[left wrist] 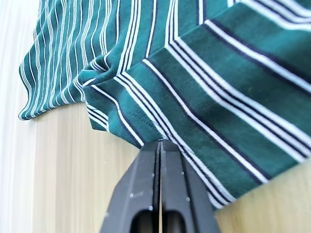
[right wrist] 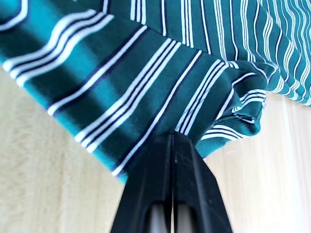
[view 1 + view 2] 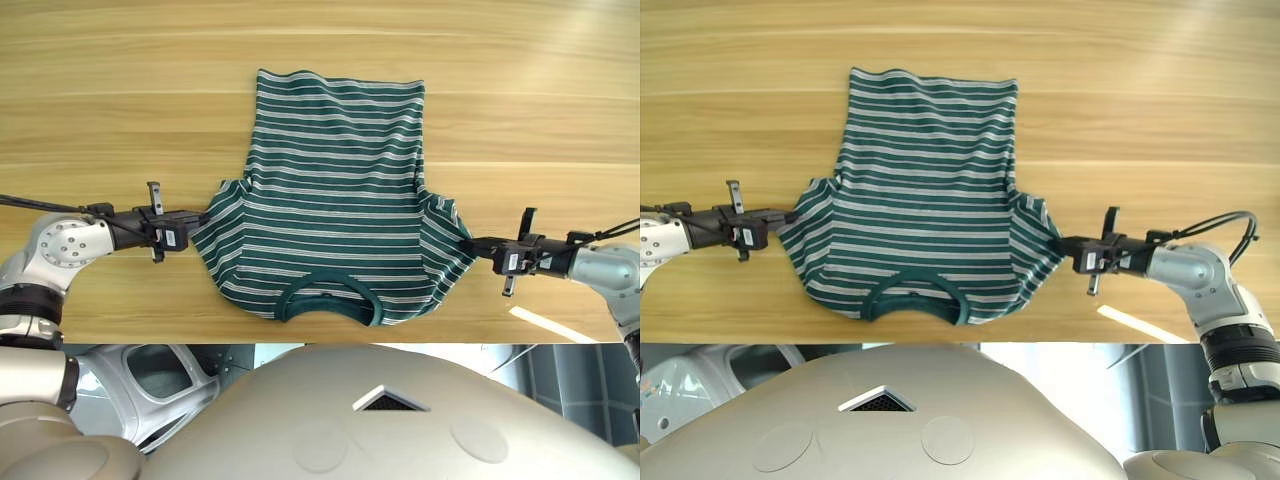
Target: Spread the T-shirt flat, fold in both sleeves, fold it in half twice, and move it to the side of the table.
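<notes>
T-shirt (image 3: pixel 335 190) lies mid-table (image 3: pixel 100 60), long axis front-to-back: collar (image 3: pixel 330 298) just by near edge, hem (image 3: pixel 340 82) pointing away. Wide wood L, R & beyond hem. Left gripper (image 3: pixel 205 217) clamped on left sleeve (image 3: pixel 222 215) edge, right gripper (image 3: pixel 468 243) on right sleeve (image 3: pixel 447 235) edge.

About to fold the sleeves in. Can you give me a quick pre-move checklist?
1. Left gripper shut on the left sleeve: ok.
2. Right gripper shut on the right sleeve: ok.
3. T-shirt body flat on the table: ok.
4. Sleeves smooth: not ok, both bunch near the armpits.
5. Both fabric layers pinched: cannot tell.
</notes>
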You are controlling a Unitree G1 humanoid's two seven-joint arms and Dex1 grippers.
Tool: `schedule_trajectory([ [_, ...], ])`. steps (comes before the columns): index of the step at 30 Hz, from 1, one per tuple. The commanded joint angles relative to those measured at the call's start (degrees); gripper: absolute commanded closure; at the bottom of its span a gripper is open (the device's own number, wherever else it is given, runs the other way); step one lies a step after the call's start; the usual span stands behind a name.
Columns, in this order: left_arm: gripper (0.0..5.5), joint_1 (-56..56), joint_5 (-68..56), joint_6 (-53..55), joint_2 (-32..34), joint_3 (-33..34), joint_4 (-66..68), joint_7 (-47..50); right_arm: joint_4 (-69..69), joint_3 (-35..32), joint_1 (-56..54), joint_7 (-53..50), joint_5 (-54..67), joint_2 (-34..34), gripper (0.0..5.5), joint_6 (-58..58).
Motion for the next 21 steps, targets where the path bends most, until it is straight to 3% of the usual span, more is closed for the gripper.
schedule_trajectory([
  [1,4.87,2.0,-10.0,1.2,2.4,1.2,-6.0,-4.9,-0.1,-1.2,-0.1,0.2,0.1,-0.7,5.50,0.6],
  [4,4.43,5.8,-22.7,4.0,5.2,2.1,-13.6,-11.4,-0.1,-1.6,0.0,0.1,0.2,-0.6,5.50,0.5],
  [7,3.99,9.3,-27.6,4.9,8.2,5.4,-17.5,-13.5,0.0,-1.9,0.0,-0.1,0.1,-0.3,5.50,0.3],
  [14,2.91,15.1,-13.0,4.1,11.5,8.0,-16.3,-10.2,-1.8,-3.5,0.0,-0.7,1.8,0.0,5.50,0.4],
  [21,2.91,13.6,5.6,4.4,11.1,7.5,-13.8,-0.6,-2.9,-5.1,0.4,-0.8,3.4,0.2,5.50,0.6],
])
